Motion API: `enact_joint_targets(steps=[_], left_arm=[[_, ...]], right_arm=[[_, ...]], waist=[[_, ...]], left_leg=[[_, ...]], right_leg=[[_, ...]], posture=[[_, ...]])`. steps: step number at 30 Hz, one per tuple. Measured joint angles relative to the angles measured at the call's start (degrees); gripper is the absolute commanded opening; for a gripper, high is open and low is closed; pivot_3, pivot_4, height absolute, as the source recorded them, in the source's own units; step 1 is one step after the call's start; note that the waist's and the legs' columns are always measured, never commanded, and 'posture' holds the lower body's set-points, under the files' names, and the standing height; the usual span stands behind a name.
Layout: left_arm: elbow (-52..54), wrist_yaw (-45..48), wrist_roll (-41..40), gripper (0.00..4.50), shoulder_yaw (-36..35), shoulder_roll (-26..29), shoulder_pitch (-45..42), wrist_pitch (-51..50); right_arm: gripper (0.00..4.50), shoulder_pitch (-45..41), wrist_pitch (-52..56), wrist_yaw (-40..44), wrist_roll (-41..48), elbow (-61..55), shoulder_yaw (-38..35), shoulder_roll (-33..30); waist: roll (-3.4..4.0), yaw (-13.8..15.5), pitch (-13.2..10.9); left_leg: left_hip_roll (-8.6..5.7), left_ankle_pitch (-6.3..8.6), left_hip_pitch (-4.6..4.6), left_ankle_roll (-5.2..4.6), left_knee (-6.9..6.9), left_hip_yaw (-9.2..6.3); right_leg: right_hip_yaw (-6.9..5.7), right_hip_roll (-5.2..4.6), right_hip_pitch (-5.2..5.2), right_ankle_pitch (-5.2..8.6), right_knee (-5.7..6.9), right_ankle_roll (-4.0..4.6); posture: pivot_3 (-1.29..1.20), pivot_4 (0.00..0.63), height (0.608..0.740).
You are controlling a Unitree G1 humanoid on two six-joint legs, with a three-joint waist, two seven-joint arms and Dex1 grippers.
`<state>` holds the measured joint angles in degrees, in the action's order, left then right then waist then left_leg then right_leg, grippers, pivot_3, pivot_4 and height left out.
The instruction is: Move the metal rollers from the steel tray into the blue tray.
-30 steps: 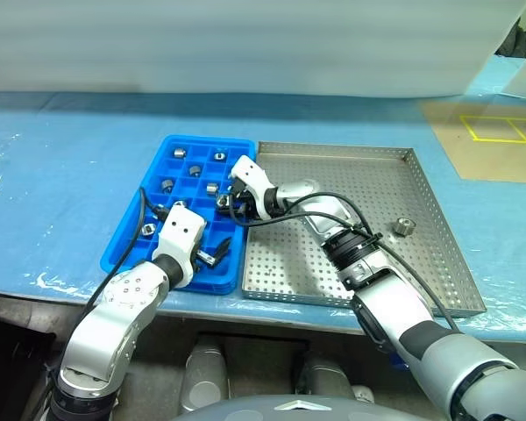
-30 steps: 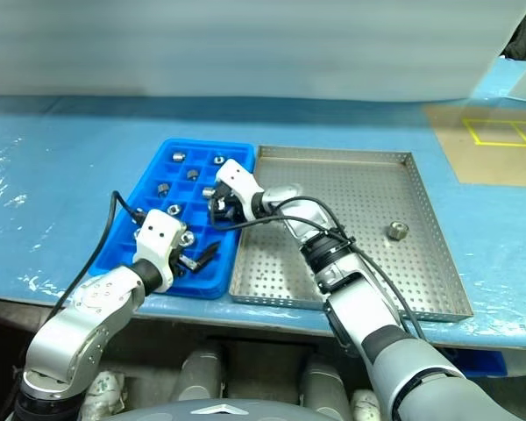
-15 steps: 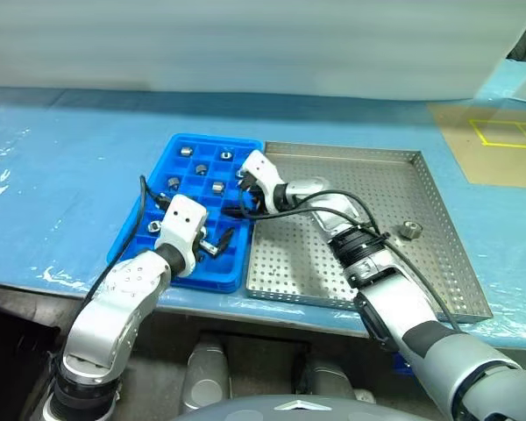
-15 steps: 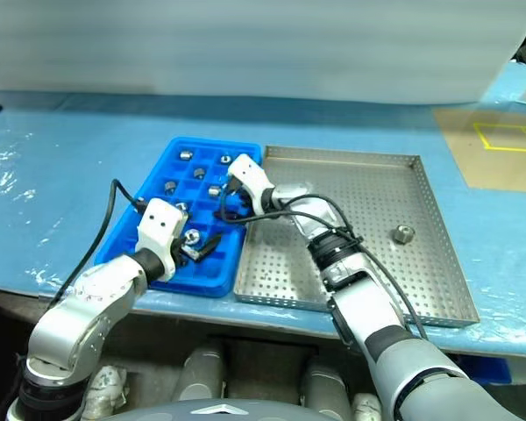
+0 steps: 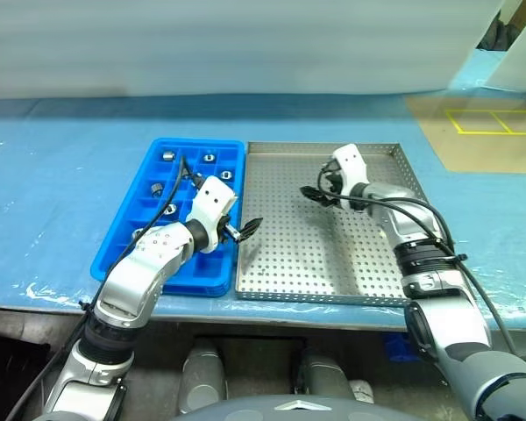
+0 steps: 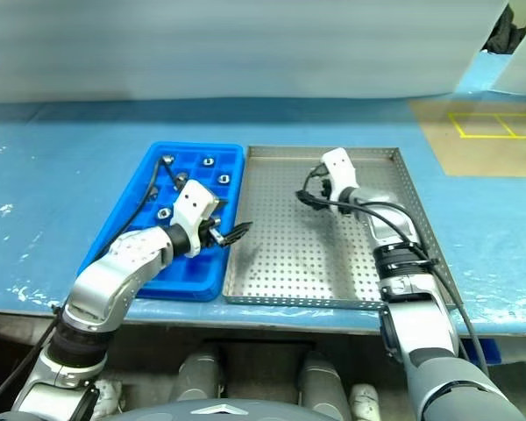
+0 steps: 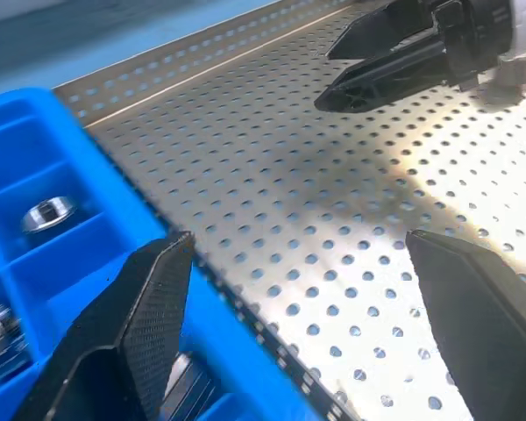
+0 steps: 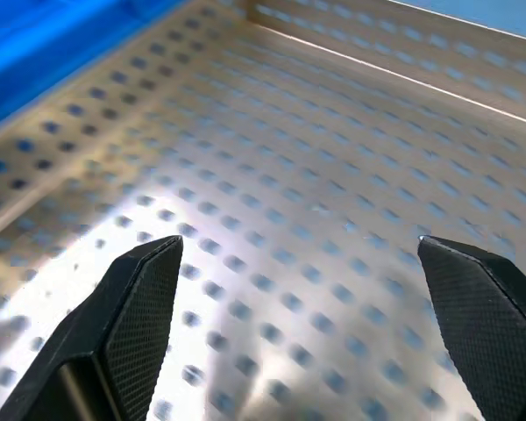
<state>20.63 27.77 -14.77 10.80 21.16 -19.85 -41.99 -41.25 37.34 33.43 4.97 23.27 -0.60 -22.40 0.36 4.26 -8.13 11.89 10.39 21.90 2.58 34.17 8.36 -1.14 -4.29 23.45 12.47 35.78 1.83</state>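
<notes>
Nearest me, my left gripper (image 5: 245, 230) hangs spread and empty over the blue tray (image 5: 114, 246) edge, rollers (image 5: 208, 159) already slotted. Farther, my right gripper (image 5: 314, 195), fingers released, hovers over the steel tray (image 5: 289, 254); I'd sweep it slowly for any leftover roller.

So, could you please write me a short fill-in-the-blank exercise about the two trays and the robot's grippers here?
1. The right gripper hovers over the ____ tray.
2. The metal rollers lie in the compartments of the ____ tray.
3. Both grippers' fingers are ____, holding nothing.
4. The left gripper sits over the edge where the two ____ meet.

Missing words: steel; blue; open; trays
</notes>
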Motion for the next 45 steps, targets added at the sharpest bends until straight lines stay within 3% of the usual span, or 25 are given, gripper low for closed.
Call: enact_joint_targets(steps=[12, 24, 27, 33, 45], left_arm=[[-11.04, 7.8, 1.11, 4.07, 4.76, -3.28, -6.85, 8.45], [-13.52, 11.04, 2.34, 4.07, 5.95, -4.6, -7.18, 11.06], [-13.54, 11.03, 2.42, 4.07, 5.95, -4.84, -7.18, 11.06], [-13.53, 10.84, 2.57, 4.07, 5.87, -5.01, -7.09, 11.05], [-10.02, 8.73, 2.47, 4.07, 3.49, -2.79, -4.22, 9.31]], right_arm=[[4.39, 8.11, 7.65, -6.08, 0.96, -10.03, -6.52, -5.95], [4.39, 13.6, 15.68, -7.92, 4.31, -13.84, -9.99, -6.68], [3.77, 13.67, 15.16, -8.35, 4.76, -13.55, -10.02, -6.23], [1.75, 13.58, 11.49, -8.84, 5.14, -10.76, -9.99, -5.85], [1.64, 11.53, 7.33, -5.98, 4.85, -9.8, -5.67, -4.12]], waist=[[0.0, -2.34, 0.0], [0.01, -3.67, 0.01], [0.01, -3.66, 0.01], [0.02, -3.56, 0.01], [0.02, -3.68, 0.01]], left_leg=[[-0.02, 0.01, -0.11, -0.05, 0.0, 0.1], [-0.01, 0.03, -0.24, -0.08, 0.0, 0.16], [-0.02, 0.03, -0.26, -0.09, 0.0, 0.17], [-0.02, 0.04, -0.25, -0.11, 0.0, 0.18], [0.01, 0.04, -0.27, -0.11, 0.0, 0.17]], right_leg=[[0.13, 0.01, -0.04, -0.01, -0.01, 0.01], [0.19, 0.02, -0.14, -0.01, 0.0, 0.02], [0.2, 0.02, -0.16, -0.01, -0.01, 0.02], [0.2, 0.01, -0.17, -0.01, -0.02, 0.02], [0.19, 0.04, -0.15, -0.01, 0.0, 0.03]], posture=[[-0.23, 0.15, 0.74], [-0.26, 0.15, 0.74], [-0.26, 0.15, 0.74], [-0.24, 0.15, 0.74], [-0.11, 0.15, 0.74]])
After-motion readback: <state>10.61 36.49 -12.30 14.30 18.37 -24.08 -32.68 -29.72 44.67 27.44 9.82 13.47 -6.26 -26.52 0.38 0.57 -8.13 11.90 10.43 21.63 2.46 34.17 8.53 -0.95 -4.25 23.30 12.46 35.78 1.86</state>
